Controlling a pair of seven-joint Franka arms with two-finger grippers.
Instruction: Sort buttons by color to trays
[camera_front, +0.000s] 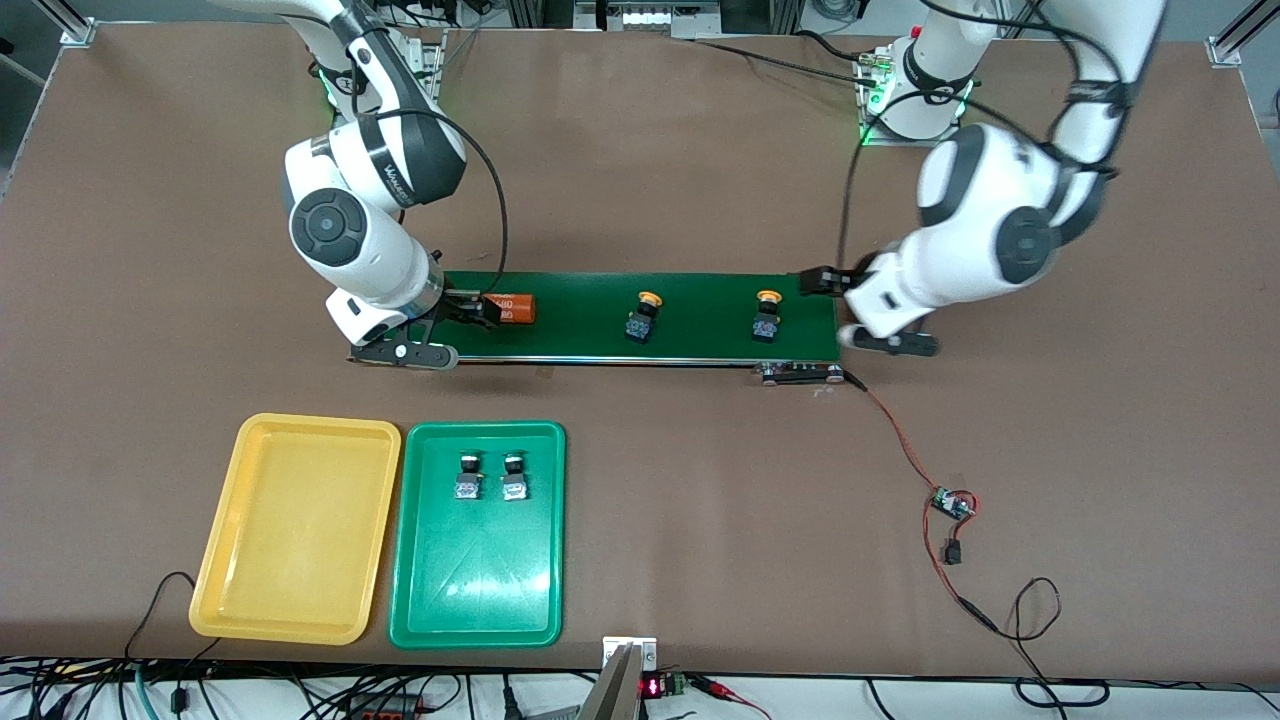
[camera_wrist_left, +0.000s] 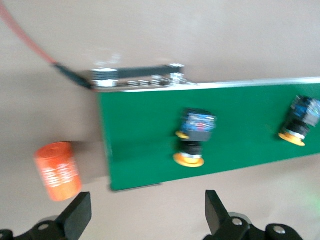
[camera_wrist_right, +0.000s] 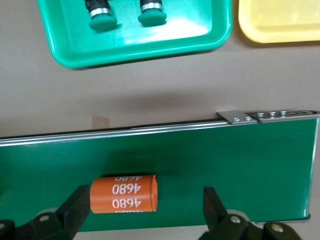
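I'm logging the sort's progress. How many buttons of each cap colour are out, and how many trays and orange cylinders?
Yellow-capped buttons: 2, on the conveyor belt, one and another.
Green-capped buttons: 2, in the green tray, one and another.
Trays: 2, green and yellow tray.
Orange cylinders: 2, one on the belt, one off its end.
Total: 8.

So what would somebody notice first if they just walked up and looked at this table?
Probably the long green conveyor belt across the middle, carrying two yellow-capped buttons and an orange cylinder at the right arm's end. Next, the bright trays nearer the front camera: the yellow tray holds nothing, while the green tray beside it holds two green-capped buttons. The open left gripper and right gripper sit at the belt's ends.
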